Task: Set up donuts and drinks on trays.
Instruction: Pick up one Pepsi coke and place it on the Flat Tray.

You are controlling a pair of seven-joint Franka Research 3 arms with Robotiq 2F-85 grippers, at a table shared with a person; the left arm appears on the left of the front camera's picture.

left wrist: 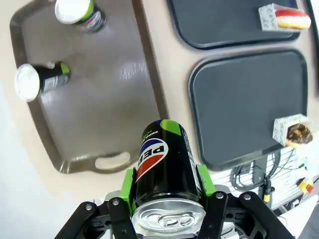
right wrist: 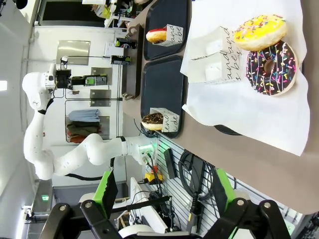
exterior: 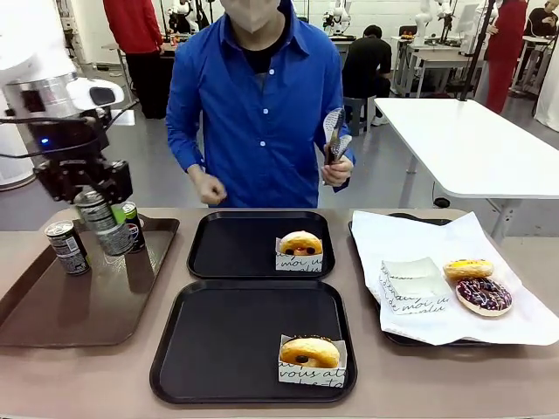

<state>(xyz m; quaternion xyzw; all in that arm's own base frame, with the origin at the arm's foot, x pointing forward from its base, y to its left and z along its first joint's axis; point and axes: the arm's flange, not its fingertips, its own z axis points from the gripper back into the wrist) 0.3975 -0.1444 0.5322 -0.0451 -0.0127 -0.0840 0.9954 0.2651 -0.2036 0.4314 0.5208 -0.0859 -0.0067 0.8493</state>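
Two drinks stand on the brown tray (exterior: 79, 305), a grey-patterned can (exterior: 67, 247) and a green-labelled can (exterior: 133, 225). A third, the Pepsi can (left wrist: 162, 159), is clamped round its body between the green pads of my left tool (exterior: 96, 196), lifted clear of that tray and leaning a little. My right tool (right wrist: 166, 191) hangs wide and empty over the right end of the desk (exterior: 105, 375), near the paper-lined tray (exterior: 410, 236).

The step, as I judge it, is to carry this can across to a black tray. The near black tray (exterior: 227, 340) has its donut (exterior: 308, 352) in a sleeve at the front right corner. The far black tray (exterior: 231, 244) has its own donut (exterior: 300, 243) at its right side. Both are bare on the left.

To do it well I would:
- keep my grip firm and bring the can upright before lowering it;
- pass high enough to clear both raised rims;
- aim for the bare left part, well apart from the donut;
- lower until the base sits flat, then spread my pads and rise straight up.

The person's hand (exterior: 208, 188) hovers beyond the far tray, so the near one looks the safer choice.
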